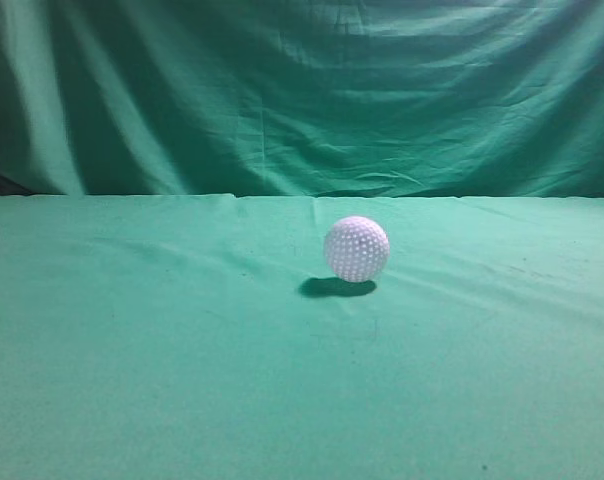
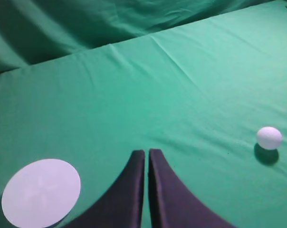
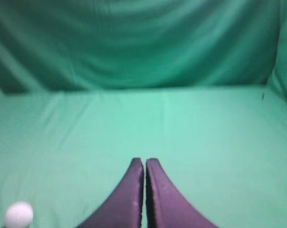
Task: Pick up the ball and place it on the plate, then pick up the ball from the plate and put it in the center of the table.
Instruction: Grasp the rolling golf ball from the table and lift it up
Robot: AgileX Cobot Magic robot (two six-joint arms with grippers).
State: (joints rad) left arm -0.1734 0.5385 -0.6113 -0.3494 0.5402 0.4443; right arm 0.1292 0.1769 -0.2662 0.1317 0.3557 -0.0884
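- Ball sat on wrinkled green table, draped backdrop behind.
- White plate lay well apart.
- Left gripper and right gripper pressed together, empty.

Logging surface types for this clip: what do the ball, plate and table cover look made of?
Ball: likely hard matte plastic, white and dimpled all over like a golf ball. Plate: flat white disc, perhaps paper or plastic; too blurred to tell. Table: green woven cloth, matte, with soft wrinkles and creases.
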